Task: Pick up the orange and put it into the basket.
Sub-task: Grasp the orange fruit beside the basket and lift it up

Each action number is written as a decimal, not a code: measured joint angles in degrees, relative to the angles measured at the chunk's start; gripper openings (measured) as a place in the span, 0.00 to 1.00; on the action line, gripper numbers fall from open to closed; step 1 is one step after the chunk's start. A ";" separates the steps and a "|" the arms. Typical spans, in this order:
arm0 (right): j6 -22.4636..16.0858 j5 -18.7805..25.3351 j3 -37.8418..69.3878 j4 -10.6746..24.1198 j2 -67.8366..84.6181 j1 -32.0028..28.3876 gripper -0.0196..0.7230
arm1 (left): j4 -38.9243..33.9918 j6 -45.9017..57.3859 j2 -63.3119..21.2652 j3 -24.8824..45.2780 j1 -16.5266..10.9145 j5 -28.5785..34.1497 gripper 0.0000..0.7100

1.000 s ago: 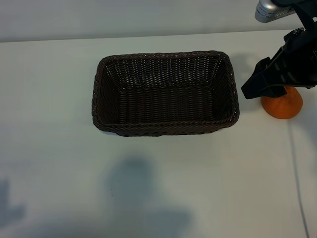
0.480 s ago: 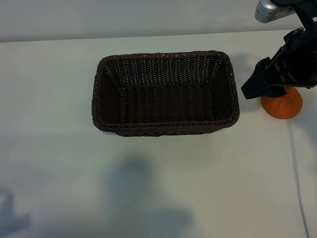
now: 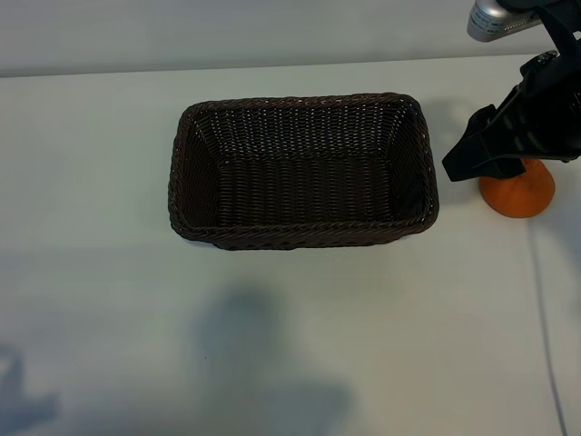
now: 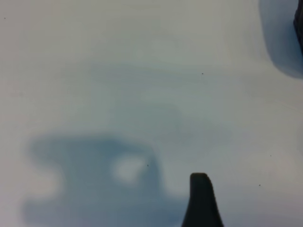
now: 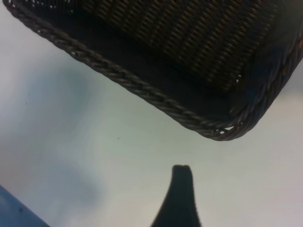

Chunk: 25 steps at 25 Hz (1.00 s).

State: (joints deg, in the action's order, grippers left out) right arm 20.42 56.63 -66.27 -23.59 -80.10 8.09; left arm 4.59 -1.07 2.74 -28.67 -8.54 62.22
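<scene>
Basket point(image 3: 300, 170), dark woven wicker, sits on the white table point(image 3: 109, 182). Just beside the basket's right end lies the orange point(image 3: 519, 198), on the table and apart from the rim, its top hidden by the right gripper point(image 3: 477, 156) hanging over it with fingers spread wide, nothing between them. From the left gripper's own camera only 1 fingertip point(image 4: 201, 198) shows above bare table; its spread cannot be told.

light: bright, even | shadows: soft grey patches on table point(image 3: 109, 272) | wrist views: mostly sharp, fingertips blurred
</scene>
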 joint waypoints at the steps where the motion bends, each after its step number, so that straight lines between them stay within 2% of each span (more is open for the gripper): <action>1: 0.00 0.00 0.00 0.00 0.00 0.00 0.83 | 0.00 0.00 0.00 0.00 0.00 0.00 0.72; 11: 0.00 0.00 0.00 0.00 0.00 0.00 0.83 | -0.06 0.00 -3.21 0.00 0.71 0.07 0.72; 16: 0.01 -0.05 0.00 1.13 0.00 0.00 0.83 | -0.11 0.00 -3.23 0.00 4.10 0.07 0.72; 19: -2.50 -0.99 0.00 4.90 0.00 0.00 0.83 | -0.17 0.00 -3.23 0.00 6.05 0.07 0.72; 21: -5.75 -2.76 0.00 8.70 0.00 0.00 0.83 | -0.17 -0.05 -3.23 0.00 6.34 0.07 0.72; 25: -14.59 -8.96 0.00 16.62 -0.10 0.00 0.83 | -0.17 -0.05 -3.23 0.00 6.39 0.07 0.72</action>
State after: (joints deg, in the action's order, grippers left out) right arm 5.83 47.67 -66.27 -6.97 -80.20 8.09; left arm 4.42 -1.12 -0.49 -28.67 -2.15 62.29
